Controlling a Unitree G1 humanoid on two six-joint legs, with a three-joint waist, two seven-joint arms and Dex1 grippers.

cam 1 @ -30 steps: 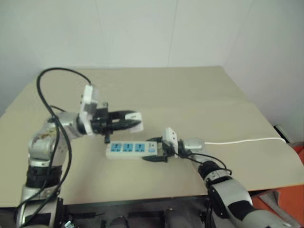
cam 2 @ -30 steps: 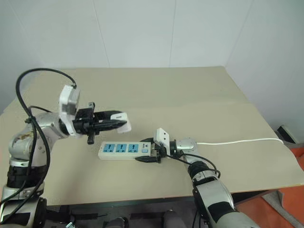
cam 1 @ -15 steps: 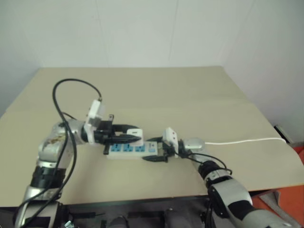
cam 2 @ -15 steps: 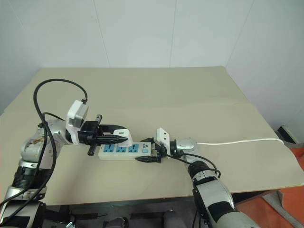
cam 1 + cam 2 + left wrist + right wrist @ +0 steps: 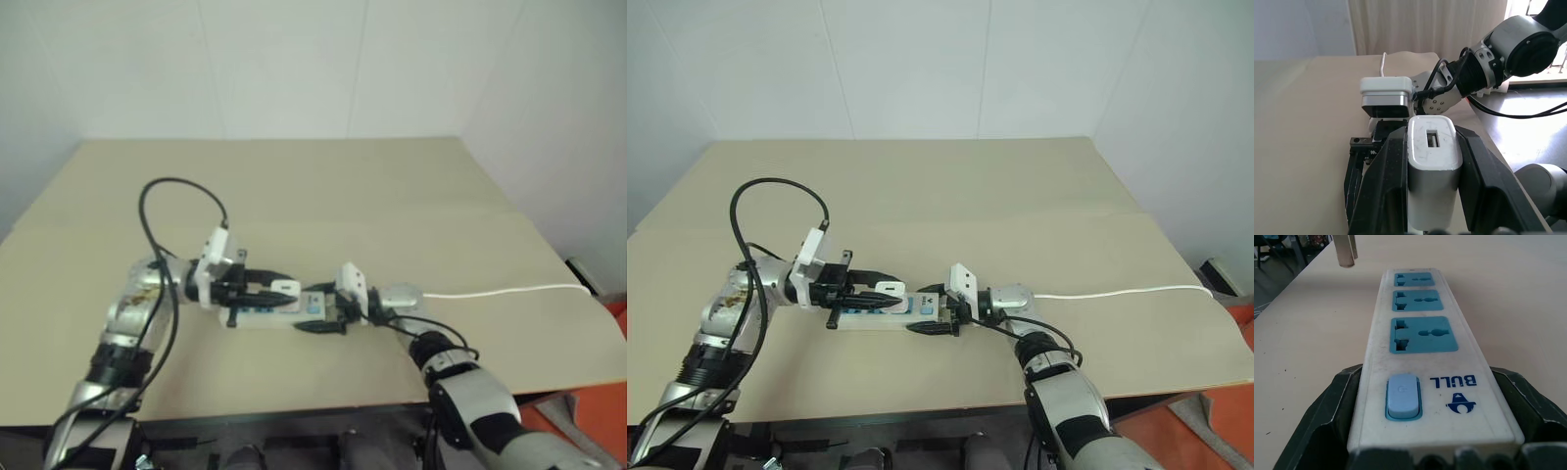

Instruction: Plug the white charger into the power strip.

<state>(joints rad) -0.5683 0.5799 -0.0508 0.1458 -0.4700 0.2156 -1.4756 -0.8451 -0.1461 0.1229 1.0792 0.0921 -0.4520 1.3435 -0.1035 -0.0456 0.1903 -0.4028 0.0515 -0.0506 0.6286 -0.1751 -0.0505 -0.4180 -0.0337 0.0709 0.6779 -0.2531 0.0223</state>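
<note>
Jaws of the left gripper [image 5: 1432, 205] pinch the white charger [image 5: 1433, 171] by its two sides, port face turned toward the wrist camera and the body pointing down toward the strip. Jaws of the right gripper [image 5: 1435, 450] stand wide and bracket the switch end of the power strip [image 5: 1422, 357], one black finger [image 5: 1327, 421] against each long edge, so the strip is steadied flat on the desk [image 5: 323, 186].

From the head views the charger [image 5: 890, 290] hangs low over the strip [image 5: 884, 311], above the sockets nearest the switch. The right wrist view shows metal prongs [image 5: 1346, 248] suspended higher in the frame than the farthest blue socket [image 5: 1413, 279] and off to one side of the strip, clear of its face and not yet entered. The strip's thin white cable [image 5: 509, 290] trails away across the desk behind the right arm.

As I read it, the step in hand is the alignment just ahead of insertion: the approach is nearly spent, the seating not begun. What comes next calls for a small sideways correction to bring the prongs over a socket's slots, the charger squared to the strip's face, then a straight push down while the right gripper keeps the strip from sliding or tipping. A skewed entry would likely jam the prongs on the socket rim.
</note>
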